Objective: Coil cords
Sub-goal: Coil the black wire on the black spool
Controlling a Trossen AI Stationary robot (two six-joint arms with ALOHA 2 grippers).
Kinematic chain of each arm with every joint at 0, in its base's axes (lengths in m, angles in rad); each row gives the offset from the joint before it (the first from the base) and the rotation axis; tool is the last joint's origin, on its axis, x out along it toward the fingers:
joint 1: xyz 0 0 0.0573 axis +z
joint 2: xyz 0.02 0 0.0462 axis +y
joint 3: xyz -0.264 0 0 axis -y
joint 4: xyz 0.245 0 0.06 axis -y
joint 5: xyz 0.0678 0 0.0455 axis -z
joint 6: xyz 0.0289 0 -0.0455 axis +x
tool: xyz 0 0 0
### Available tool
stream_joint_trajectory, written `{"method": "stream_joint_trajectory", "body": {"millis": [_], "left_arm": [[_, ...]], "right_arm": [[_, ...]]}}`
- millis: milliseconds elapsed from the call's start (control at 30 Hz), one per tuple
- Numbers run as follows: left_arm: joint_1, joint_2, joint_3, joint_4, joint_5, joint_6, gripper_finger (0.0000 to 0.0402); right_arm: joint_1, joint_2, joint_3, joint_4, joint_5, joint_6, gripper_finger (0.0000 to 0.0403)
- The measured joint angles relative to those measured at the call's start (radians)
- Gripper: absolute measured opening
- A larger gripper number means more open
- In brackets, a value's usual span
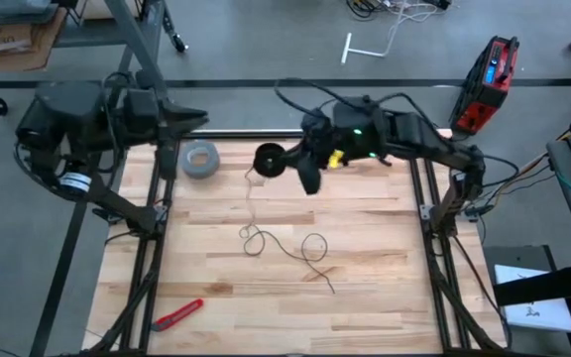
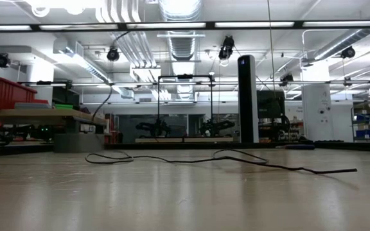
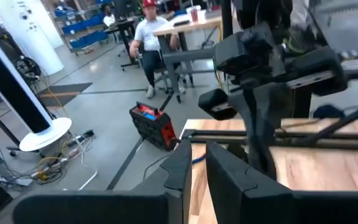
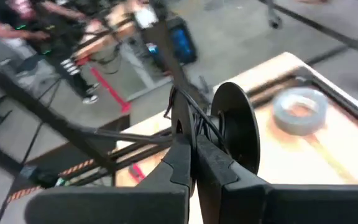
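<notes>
- High view showed the right tool (image 1: 287, 162) reached out over the far middle of the worktop (image 1: 365, 317), closed on the small black reel (image 1: 268, 159).
- Held the reel clear of the boards, just beside the grey tape roll (image 1: 200, 159) and apart from it.
- Left the thin black cord (image 1: 284, 248) trailing from the reel toward the worktop's centre, where it lay in two loose loops with a loose end running on toward the near edge.
- Caught, from the right wrist view, both dark fingers (image 4: 179, 162) pressed together against the reel (image 4: 235, 130), its two round flanges on edge, strands of cord (image 4: 199, 121) wound between them, the tape roll (image 4: 300, 109) flat on the wood beyond.
- Kept the left tool (image 1: 194, 118) parked at the far left corner, above the worktop's edge and well apart from reel and cord.
- Found, in the left wrist view, that tool's fingers (image 3: 232, 177) drawn close together with nothing between them.
- Recorded, at low view, the cord (image 2: 223, 159) lying slack across the worktop, slightly humped in places, one end resting at the picture's right.
- Spotted a red utility knife (image 1: 178, 314) near the left front corner, well apart from the cord.
- Noted a red toolbox (image 1: 489, 79) on the floor beyond the right far corner.
</notes>
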Motion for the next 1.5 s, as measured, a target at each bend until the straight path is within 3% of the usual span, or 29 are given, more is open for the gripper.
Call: {"method": "stream_joint_trajectory", "body": {"millis": [167, 333, 533, 667, 833, 1033, 1200, 1500], "left_arm": [[0.0, -0.015, 0.0, 0.055, -0.001, 0.013, 0.0037], [-0.001, -0.006, -0.001, 0.205, 0.072, 0.047, 0.0038], [-0.004, 0.021, -0.001, 0.408, 0.14, 0.1, 0.0046], [-0.004, 0.036, -0.001, 0.49, 0.141, 0.138, 0.0049], [-0.005, 0.06, -0.001, 0.498, 0.142, 0.111, 0.005], [0.006, 0.104, -0.001, 0.256, 0.134, 0.003, 0.0053], [0.037, 0.192, -0.003, 0.038, 0.132, -0.151, 0.0089], [0.09, 0.293, -0.004, 0.013, 0.005, -0.174, 0.0189]], "right_arm": [[0.012, -0.041, -0.003, 0.156, -0.003, -0.058, 0.0], [0.02, -0.044, -0.007, 0.504, 0.116, -0.225, 0.0], [0.019, -0.03, -0.064, 0.922, 0.079, -0.438, 0.0], [0.012, -0.032, -0.123, 1.191, 0.085, -0.441, 0.0], [-0.014, -0.06, -0.115, 0.909, 0.242, -0.373, 0.0], [0.001, -0.102, -0.104, 0.531, 0.407, -0.338, 0.0], [0.02, -0.112, -0.103, 0.469, 0.443, -0.341, 0.0], [0.063, -0.111, -0.103, 0.454, 0.443, -0.359, 0.0]]}}
